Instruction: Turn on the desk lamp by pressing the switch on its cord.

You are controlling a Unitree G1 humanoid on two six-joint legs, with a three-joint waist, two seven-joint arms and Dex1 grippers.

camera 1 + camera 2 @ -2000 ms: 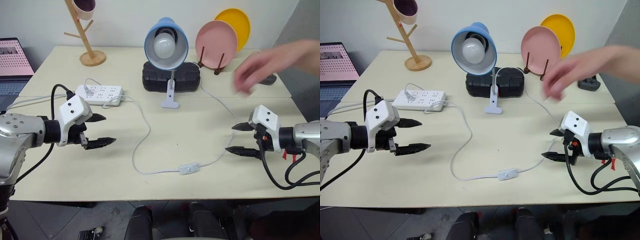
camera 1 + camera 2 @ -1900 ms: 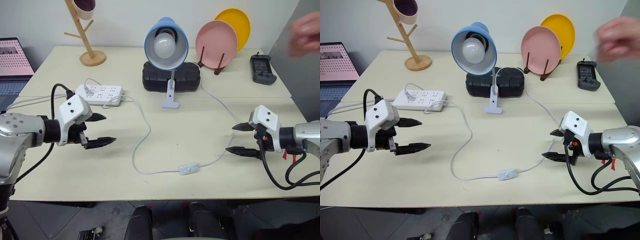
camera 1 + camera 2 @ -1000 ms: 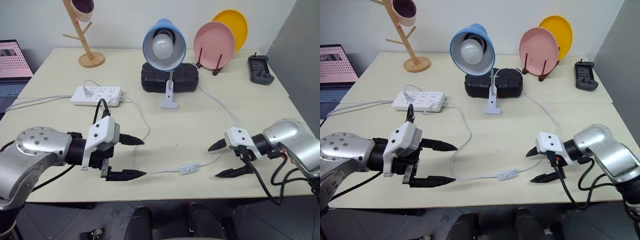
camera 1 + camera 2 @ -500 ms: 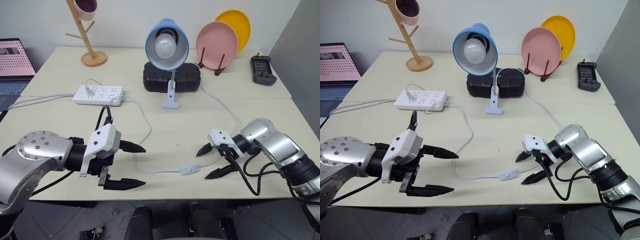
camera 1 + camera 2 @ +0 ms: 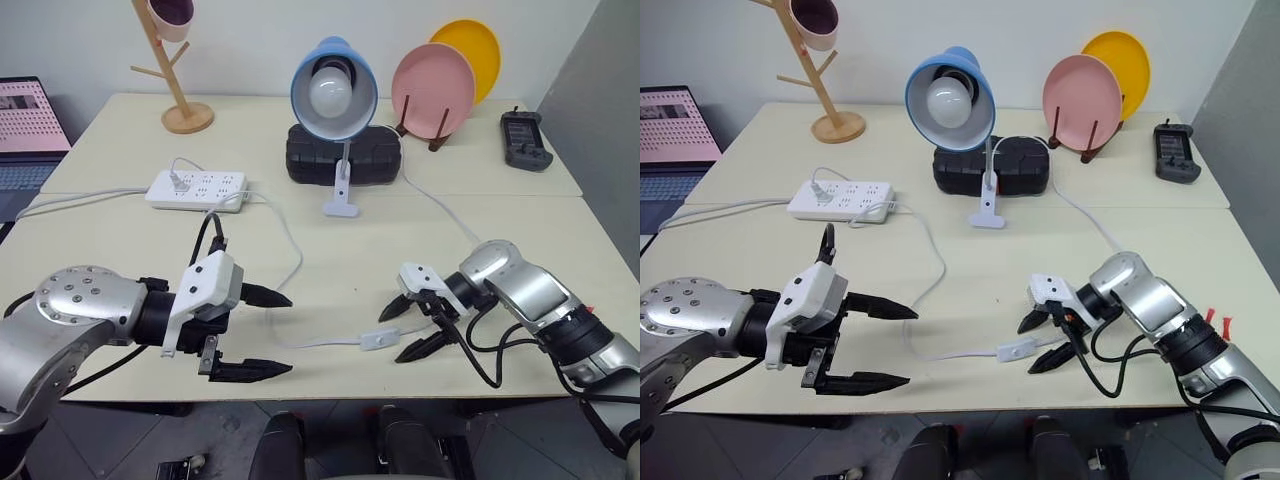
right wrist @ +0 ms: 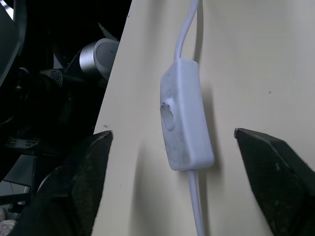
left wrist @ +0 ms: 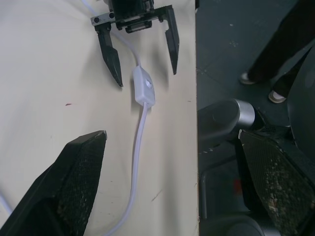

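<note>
On the tabletop [image 5: 330, 250] there is one desk lamp [image 5: 333, 90], whose one cord [image 5: 440, 208] carries one switch [image 5: 376, 340], along with one white power strip [image 5: 196, 189] and one black box [image 5: 340, 155] behind the lamp. Two round plates stand on edge, one pink plate [image 5: 432, 88] and one yellow plate [image 5: 468, 45], beside one black handheld remote [image 5: 522, 140] and one wooden cup stand [image 5: 168, 75] holding one cup [image 5: 168, 14]. One laptop [image 5: 30, 125] sits at the far left edge, and two tools are in view, the left tool [image 5: 255, 332] and the right tool [image 5: 412, 328], each with two black fingers.
</note>
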